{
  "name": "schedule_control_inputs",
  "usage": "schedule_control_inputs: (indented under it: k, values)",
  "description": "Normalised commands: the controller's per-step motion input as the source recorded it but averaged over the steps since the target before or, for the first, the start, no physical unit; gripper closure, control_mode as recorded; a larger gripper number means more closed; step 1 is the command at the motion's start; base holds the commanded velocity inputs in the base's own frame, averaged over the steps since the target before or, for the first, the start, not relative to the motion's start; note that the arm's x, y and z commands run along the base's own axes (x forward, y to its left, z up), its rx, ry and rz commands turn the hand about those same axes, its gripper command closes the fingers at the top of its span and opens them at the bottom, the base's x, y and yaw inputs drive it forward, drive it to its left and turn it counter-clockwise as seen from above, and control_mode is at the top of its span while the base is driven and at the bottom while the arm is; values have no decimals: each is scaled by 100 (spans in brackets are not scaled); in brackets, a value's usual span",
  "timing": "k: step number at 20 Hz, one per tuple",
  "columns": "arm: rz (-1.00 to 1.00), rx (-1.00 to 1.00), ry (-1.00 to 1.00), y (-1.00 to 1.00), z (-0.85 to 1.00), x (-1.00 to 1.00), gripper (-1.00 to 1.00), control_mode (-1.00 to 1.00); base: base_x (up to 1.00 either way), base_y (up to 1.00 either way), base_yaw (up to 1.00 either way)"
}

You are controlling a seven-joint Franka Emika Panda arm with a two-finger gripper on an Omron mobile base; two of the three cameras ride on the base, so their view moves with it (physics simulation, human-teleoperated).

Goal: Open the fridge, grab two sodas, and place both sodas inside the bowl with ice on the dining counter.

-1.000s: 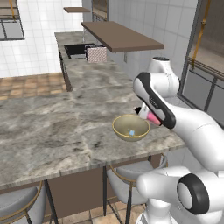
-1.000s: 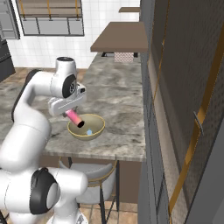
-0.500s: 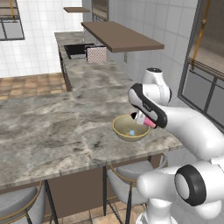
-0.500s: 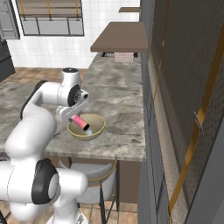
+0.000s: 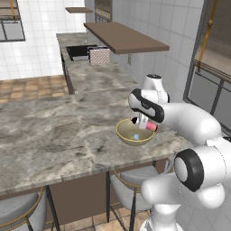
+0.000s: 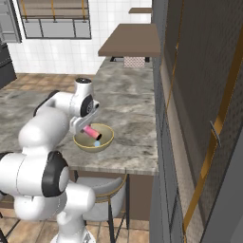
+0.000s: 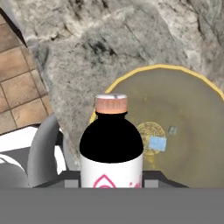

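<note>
soda bottle point(image 7: 111, 144): clamped in gripper point(image 7: 111, 181), tilted neck-up over the bowl; dark body, pale pink-marked label, pinkish cap.
gripper: shut on the bottle's lower body; pads themselves cut off at hand view bottom.
bowl point(image 5: 122, 134): tan-yellow, on the surface near its front edge; small blue ice cube point(image 7: 157, 143) inside, no bottle in it as far as visible.
why held so: probably lining up for release into bowl, low enough to avoid bounce-out.
dining surface point(image 5: 54, 131): marbled grey stone, stools below.
hidden: second soda, fridge; bottle base.

Soda point(image 7: 111, 148) base cut off; tool point(image 7: 111, 183) fingertips hidden.
</note>
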Motion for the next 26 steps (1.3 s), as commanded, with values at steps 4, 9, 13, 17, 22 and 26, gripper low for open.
schedule_control_inputs:
  k: [4, 9, 13, 17, 22, 26]
  values:
    - [7, 0, 0, 0, -26, 23, 100, -100, 0, 0, 0]
    - [4, 0, 0, 0, -21, 2, 100, -100, 0, 0, 0]
    - [2, -2, 0, 0, -23, 2, 100, -100, 0, 0, 0]
    - [2, -2, 0, 0, -23, 8, 100, -100, 0, 0, 0]
    - [2, -1, 0, 0, -15, 11, 100, -100, 0, 0, 0]
    - [2, 0, 0, 0, -7, 7, 100, -100, 0, 0, 0]
